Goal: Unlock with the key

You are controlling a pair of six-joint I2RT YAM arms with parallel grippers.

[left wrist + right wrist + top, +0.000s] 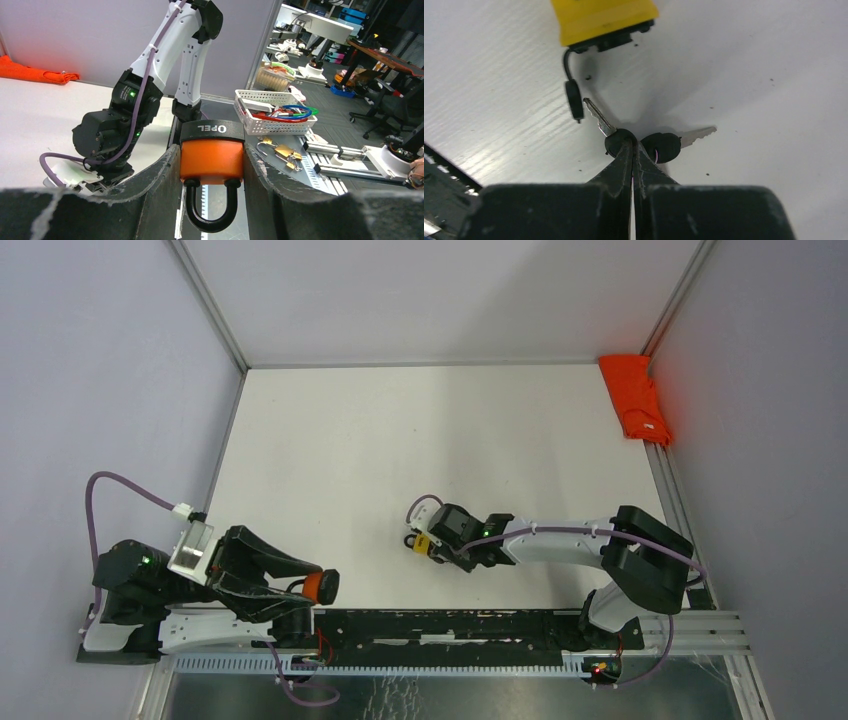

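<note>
1 orange black-shackled padlock (212, 157), clamped in my left end effector (210, 167); right end effector (631, 148) fully closed at 2 black-headed keys (663, 147): tip-only pinch may slip.

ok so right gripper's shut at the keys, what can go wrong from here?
1. Right gripper is shut with its tips between two key heads. Any hold on the key looks marginal, so it may slip on lift.
2. The second key lies right beside it and could drag along.
3. Left gripper holds the orange padlock by its sides only, so pushing a key in could shift it.
</note>
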